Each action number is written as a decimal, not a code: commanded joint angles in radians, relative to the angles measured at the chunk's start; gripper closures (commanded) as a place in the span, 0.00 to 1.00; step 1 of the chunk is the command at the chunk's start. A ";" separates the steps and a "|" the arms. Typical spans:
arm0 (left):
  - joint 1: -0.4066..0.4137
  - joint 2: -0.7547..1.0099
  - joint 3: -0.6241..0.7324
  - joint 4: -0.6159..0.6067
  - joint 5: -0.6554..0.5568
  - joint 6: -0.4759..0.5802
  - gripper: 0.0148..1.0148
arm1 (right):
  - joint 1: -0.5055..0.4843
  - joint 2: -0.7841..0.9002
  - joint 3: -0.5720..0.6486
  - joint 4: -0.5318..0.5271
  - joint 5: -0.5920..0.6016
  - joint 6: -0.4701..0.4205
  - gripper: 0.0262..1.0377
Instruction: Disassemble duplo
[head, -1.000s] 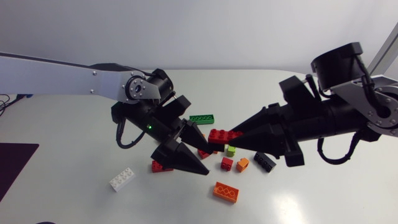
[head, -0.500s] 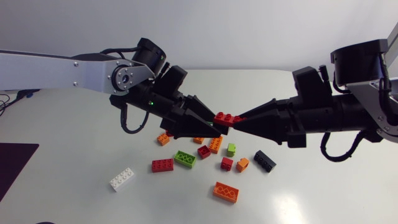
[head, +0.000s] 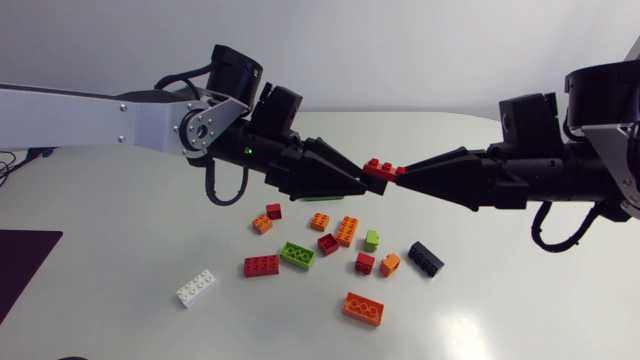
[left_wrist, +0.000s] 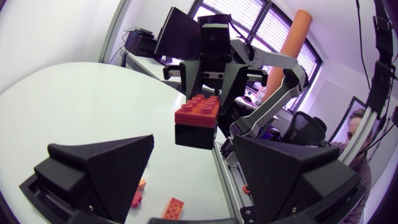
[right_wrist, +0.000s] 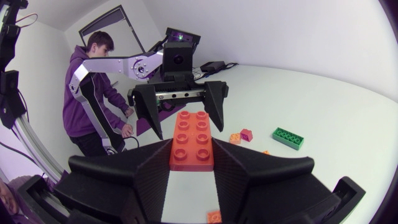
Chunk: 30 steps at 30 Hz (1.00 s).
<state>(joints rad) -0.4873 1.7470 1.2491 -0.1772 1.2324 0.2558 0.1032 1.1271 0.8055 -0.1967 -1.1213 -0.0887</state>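
Between the fingers of the right gripper (head: 400, 174) a red brick (right_wrist: 193, 140) is pinched from both sides, studs facing that wrist's camera, so that gripper is clamped on it. The brick is held up off the table (head: 540, 310), poking out past the fingertips toward the left gripper (head: 358, 186). The left gripper is spread wide and nothing is held in it. It's parked nearly tip to tip with the right one. The brick's free end is seen in the gap between the left fingers, and no contact can be made out. From the left wrist a black block (left_wrist: 195, 134) is seen right under the red brick, about the same width. That's a second brick, not part of the right gripper, tbh.

Down on the table under both grippers, loose bricks (head: 328, 244) are scattered. A green plate (right_wrist: 288, 138) lies under the left fingers and is mostly hidden by them from above. A lime brick (head: 371, 240) is found roughly below the spot where the tips meet. A green brick (head: 297, 255) and a flat red one (head: 262, 265) are set more to the left gripper's side. A black brick (head: 425, 259) lies out under the right gripper. Further out from the jaws an orange brick (head: 363, 308) is seen. A white brick (head: 196, 288) lies off on the left arm's side, well apart from the rest.
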 joint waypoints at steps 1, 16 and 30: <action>0.000 -0.020 -0.016 0.061 0.026 -0.105 0.15 | -0.016 0.025 0.006 0.016 -0.029 0.032 0.83; -0.040 -0.012 -0.007 0.194 0.026 -0.254 0.21 | -0.042 0.049 0.026 0.184 -0.052 0.188 0.83; -0.060 0.002 -0.002 0.329 0.026 -0.386 0.63 | -0.068 0.046 0.024 0.203 -0.080 0.213 0.83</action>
<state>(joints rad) -0.5270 1.7473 1.2491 0.1295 1.2274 -0.0963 0.0486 1.1687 0.8207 -0.0067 -1.2091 0.0944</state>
